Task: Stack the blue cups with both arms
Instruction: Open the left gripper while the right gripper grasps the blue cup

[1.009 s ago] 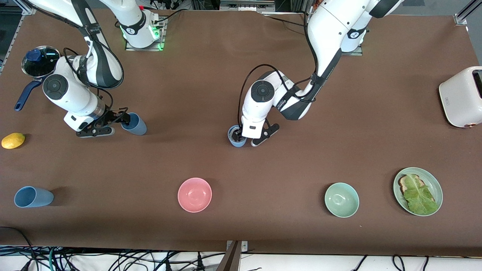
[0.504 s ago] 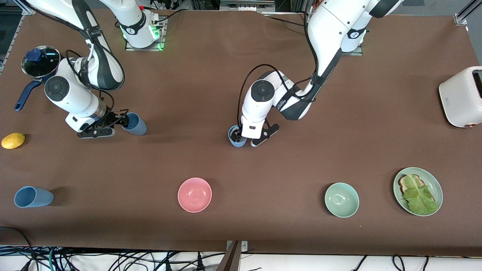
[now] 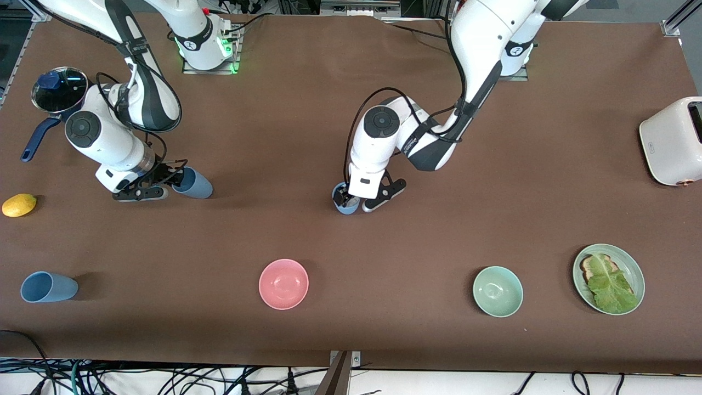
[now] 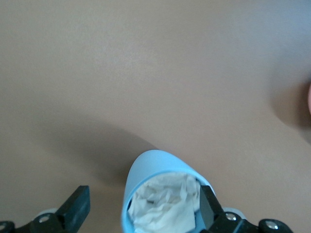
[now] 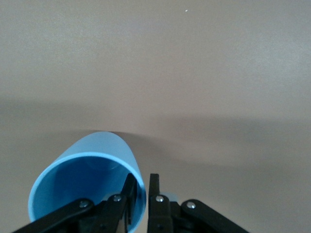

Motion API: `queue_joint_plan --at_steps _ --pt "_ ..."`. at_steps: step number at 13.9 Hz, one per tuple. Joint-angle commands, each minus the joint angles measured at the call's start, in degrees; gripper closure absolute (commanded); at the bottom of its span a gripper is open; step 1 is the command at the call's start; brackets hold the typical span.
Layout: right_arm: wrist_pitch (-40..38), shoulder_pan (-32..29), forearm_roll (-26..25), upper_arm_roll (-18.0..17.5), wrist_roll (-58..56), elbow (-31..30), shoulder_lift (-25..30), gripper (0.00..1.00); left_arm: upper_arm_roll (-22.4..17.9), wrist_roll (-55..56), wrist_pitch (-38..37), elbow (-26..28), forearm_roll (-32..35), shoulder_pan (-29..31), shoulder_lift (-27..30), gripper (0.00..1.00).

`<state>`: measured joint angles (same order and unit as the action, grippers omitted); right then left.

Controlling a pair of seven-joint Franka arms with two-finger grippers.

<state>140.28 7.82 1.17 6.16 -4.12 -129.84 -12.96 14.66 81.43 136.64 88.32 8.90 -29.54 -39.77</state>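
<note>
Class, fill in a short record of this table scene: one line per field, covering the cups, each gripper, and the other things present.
cups: three blue cups
right gripper: pinching the rim of a tilted blue cup, one finger inside
left gripper: open, one finger inside the middle cup, which holds crumpled white paper
third cup: lying on its side, untouched, nearest the front camera
stacking: not yet done
other things: pink bowl, mint-green bowl, lemon, toaster

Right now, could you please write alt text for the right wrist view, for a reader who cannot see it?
The right claw pinches the rim of a light-blue cup, one black finger inside the rim and one outside it. The cup is tilted with its open mouth toward the camera, and it looks empty. Bare brown table fills the rest of the view.
</note>
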Motion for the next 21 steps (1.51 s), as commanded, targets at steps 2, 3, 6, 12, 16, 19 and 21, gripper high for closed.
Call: queue_joint_plan --at_steps 2,3,6,12,16,19,21 --pt "0.52 -0.09 0.76 -0.36 0.69 -0.59 0.57 0.98 -0.43 -5.13 -6.02 1.77 1.38 -0.08 5.4 0.01" --pt "0.44 -0.09 0.76 -0.36 0.69 -0.5 0.66 1.0 -0.43 -6.19 -7.08 1.85 1.38 -0.08 6.1 0.0" --pt "-0.09 -0.09 0.76 -0.44 0.34 0.37 1.18 1.0 -0.51 -13.2 -12.25 1.51 1.03 0.36 9.43 0.0" --pt "-17.83 0.44 1.99 -0.44 0.51 16.26 0.66 1.0 -0.69 -25.7 -30.96 -8.23 -7.22 5.89 15.43 0.0" --pt "-25.82 1.06 2.17 -2.37 2.79 24.7 1.1 1.0 -0.78 -26.85 -41.7 -13.26 -6.27 7.13 18.14 0.0" --pt "-28.04 1.93 2.34 -4.65 4.45 29.02 0.92 1.0 -0.78 -26.94 -43.39 -13.53 -5.04 11.33 22.0 0.0" --pt "-30.05 3.86 2.26 -6.94 11.81 31.74 0.66 1.0 -0.86 -27.38 -43.3 -13.44 -5.64 15.28 23.07 0.0"
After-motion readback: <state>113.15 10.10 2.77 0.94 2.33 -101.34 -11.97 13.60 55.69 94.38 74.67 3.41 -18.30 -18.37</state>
